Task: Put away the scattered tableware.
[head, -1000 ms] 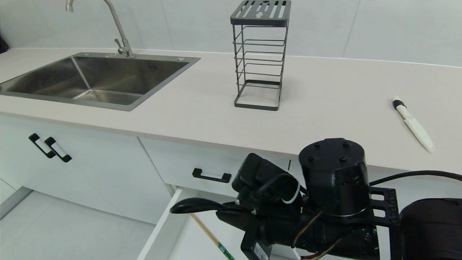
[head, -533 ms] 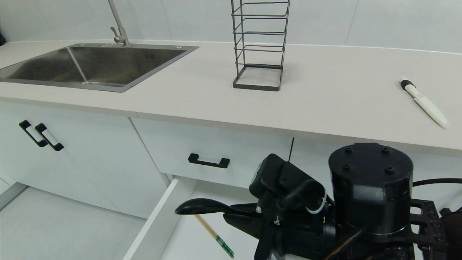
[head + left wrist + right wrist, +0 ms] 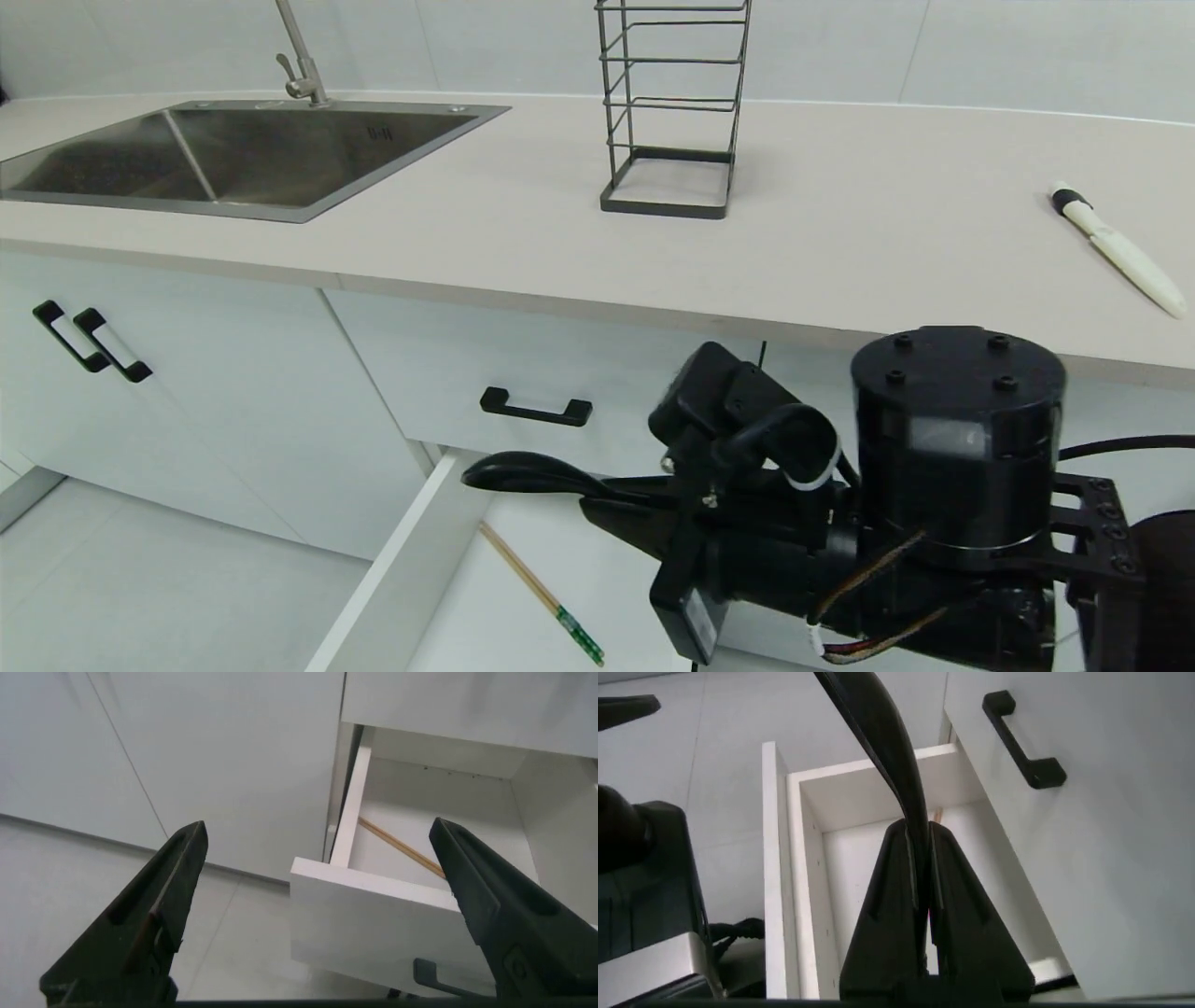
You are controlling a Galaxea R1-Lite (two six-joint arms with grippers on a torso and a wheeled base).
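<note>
Right gripper (image 3: 611,493): clamped on the black spoon (image 3: 523,472) by its handle, above the open drawer (image 3: 411,560).
Left gripper (image 3: 318,835): spread wide, holding nothing (near the drawer).
Drawer contents: chopsticks (image 3: 540,590).

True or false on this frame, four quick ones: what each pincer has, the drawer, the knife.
1. The right pincer is shut on the long black spoon. True.
2. The white drawer is closed. False: it stands open, with wooden chopsticks lying inside.
3. The white knife with a black band lies in that drawer. False: it lies on the beige countertop, to the right of the black wire rack.
4. The left pincer is open, holding nothing. True.
</note>
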